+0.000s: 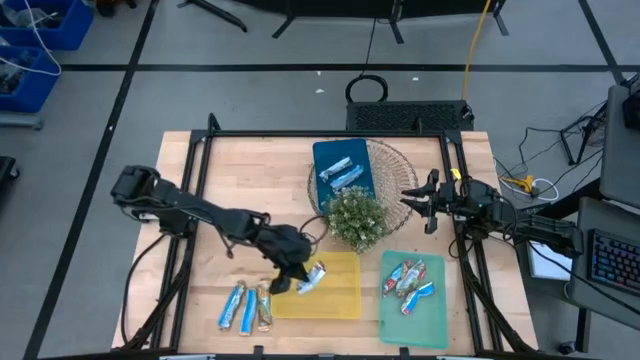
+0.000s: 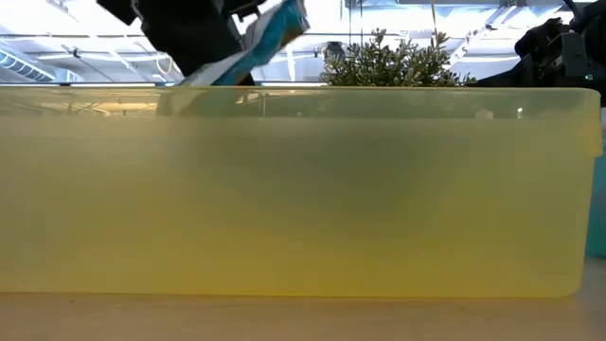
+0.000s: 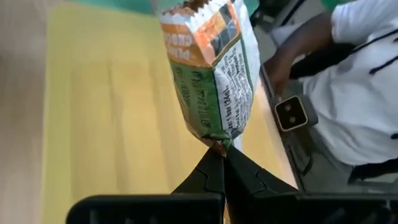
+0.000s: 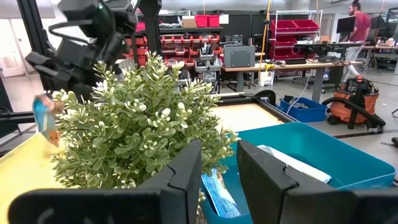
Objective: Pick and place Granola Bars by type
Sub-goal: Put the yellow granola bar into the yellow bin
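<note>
My left gripper hangs over the left part of the yellow tray, shut on one granola bar in a shiny wrapper with orange and green print. The low view shows that bar above the tray's wall. Three more bars lie on the wood left of the yellow tray. Other bars lie in the blue tray and the green tray. My right gripper waits open at the table's right side, right of the plant. My left gripper pinches the bar's crimped end seal between its two fingertips. The fingers slant down from the table's left. The bar sticks out beyond the fingertips, tilted, and is lifted clear above the yellow tray's floor.
A bushy green plant stands mid-table between the trays. The blue tray sits on a round wire basket. A dark frame rail borders the table. A person in a white shirt is beyond the table's near edge.
</note>
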